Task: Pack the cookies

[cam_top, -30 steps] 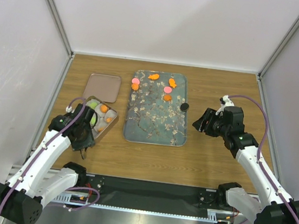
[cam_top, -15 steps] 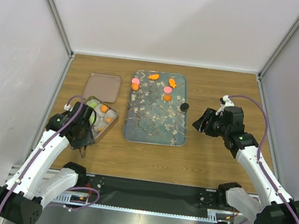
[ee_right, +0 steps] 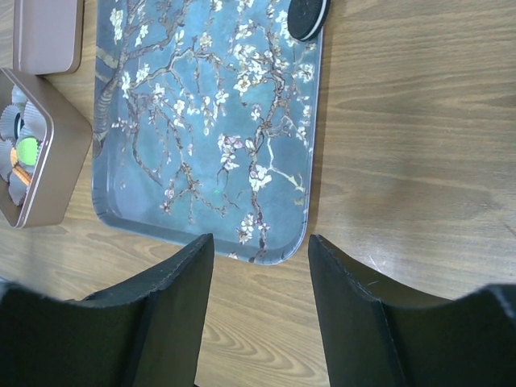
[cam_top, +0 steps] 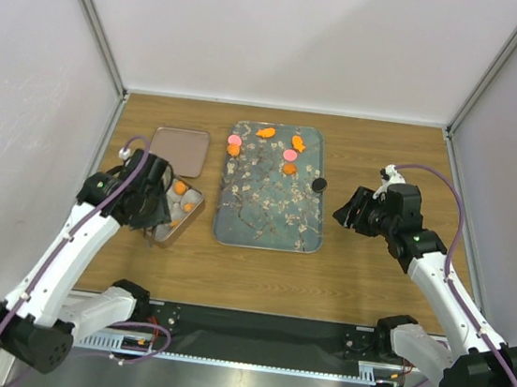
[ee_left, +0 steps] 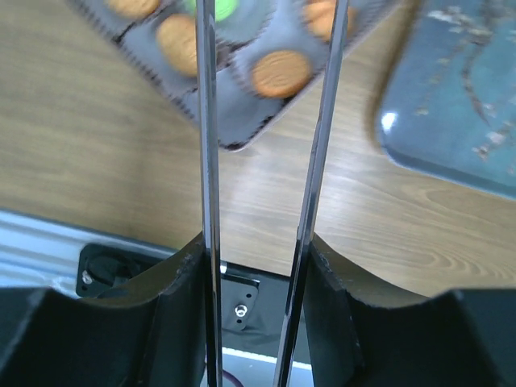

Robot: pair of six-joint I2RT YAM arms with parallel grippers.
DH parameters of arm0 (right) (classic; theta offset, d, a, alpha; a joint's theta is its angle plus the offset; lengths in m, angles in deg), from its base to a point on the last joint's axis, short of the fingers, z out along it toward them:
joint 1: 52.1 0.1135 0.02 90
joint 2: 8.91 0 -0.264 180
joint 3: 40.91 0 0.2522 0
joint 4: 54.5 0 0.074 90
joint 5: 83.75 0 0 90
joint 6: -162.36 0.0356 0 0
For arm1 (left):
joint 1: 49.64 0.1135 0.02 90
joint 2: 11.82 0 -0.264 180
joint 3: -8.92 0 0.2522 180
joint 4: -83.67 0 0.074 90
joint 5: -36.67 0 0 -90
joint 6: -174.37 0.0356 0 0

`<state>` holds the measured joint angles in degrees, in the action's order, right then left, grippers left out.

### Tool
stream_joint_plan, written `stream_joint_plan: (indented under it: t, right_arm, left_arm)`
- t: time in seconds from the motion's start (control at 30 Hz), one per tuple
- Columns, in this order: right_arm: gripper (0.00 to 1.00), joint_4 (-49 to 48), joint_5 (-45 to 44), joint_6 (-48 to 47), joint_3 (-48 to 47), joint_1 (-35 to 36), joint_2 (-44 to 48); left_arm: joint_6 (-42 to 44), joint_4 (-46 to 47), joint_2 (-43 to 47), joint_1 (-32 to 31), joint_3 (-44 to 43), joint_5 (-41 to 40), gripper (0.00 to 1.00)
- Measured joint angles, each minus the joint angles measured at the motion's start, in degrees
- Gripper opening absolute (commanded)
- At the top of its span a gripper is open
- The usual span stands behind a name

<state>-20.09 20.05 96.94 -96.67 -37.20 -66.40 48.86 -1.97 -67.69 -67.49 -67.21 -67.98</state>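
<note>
Over tin (cam_top: 184,211), at 9 o'clock of tray (cam_top: 270,216): L gripper (cam_top: 155,211). Thin metal fingers (ee_left: 208,161) spread w/ a clear gap, pinching nothing in view (tips run off top of wrist pic). From above, covers tin's 9 o'clock side.

In tin, in paper cups: some cookies (ee_left: 278,71). Orange discs plus a green one (ee_right: 28,149), blurry on L wrist cam.

Lid (cam_top: 177,150): flat on table (cam_top: 387,143), at 12 o'clock of tin, just beside it.

Rest of cookies on tray, mostly toward its 12 o'clock end:
- pink disc (cam_top: 235,140) touching an orange disc (cam_top: 234,150), at approx 11 o'clock
- orange fish (cam_top: 266,132) at 12 o'clock, 2nd fish (cam_top: 298,143) at 1 o'clock
- pink disc w/ orange disc just below it, near 2 o'clock
- black cookie (cam_top: 318,184) on the rim at 3 o'clock, mostly inside the edge

R gripper (ee_right: 260,239): off tray, at approx 3 o'clock of it, above bare table. Black fingers (ee_right: 181,322) wide apart, empty. Well apart from black cookie. Through the gap on R wrist cam: tray's near corner.
</note>
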Motion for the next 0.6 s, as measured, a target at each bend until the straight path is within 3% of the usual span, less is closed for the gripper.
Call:
stream_joint_plan:
  t: [0.27,0.6]
  right_arm:
    - [0.57,1.86,-1.46,-0.02,-1.84,-2.25,-2.67]
    - [0.59,11.43,-5.97,0.79,-20.94,-13.86,-5.7]
  left_arm:
    - [-0.52,4.46,-17.4,-18.25,-17.53,-4.52,0.49]
    - [2.4,19.54,-42.27,-38.51,-33.9,-4.61,0.5]
